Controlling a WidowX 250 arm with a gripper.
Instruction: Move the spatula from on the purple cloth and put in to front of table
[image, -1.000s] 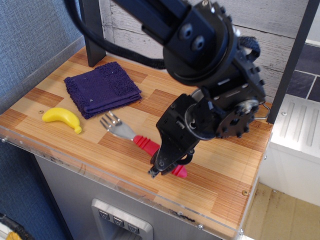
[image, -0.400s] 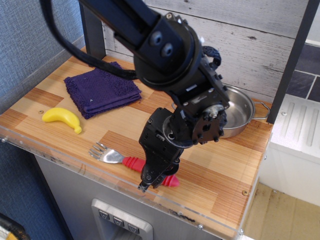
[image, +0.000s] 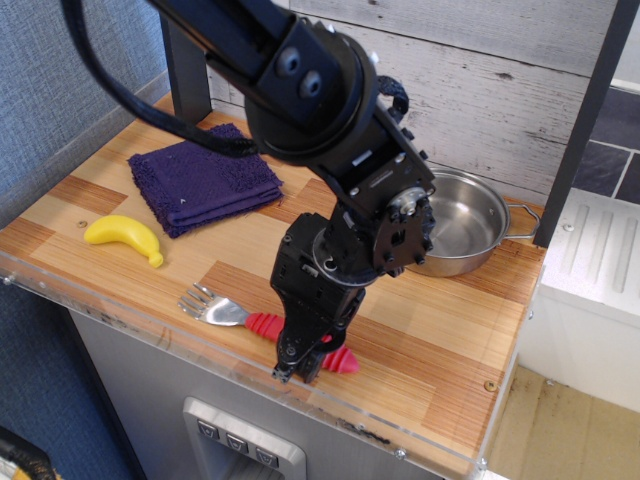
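Spatula (image: 245, 317): we find it lower centre on the tabletop (image: 440, 340), red handle running under the tool (image: 296, 366); tool's grip we cannot tell.

Yellow banana (image: 124, 239) at left edge, steel pan (image: 462, 234) w/ handle back right.

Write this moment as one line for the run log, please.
spatula: on table near front edge, off purple cloth | end effector: over red handle, grip state unclear | banana: left | pan: back right
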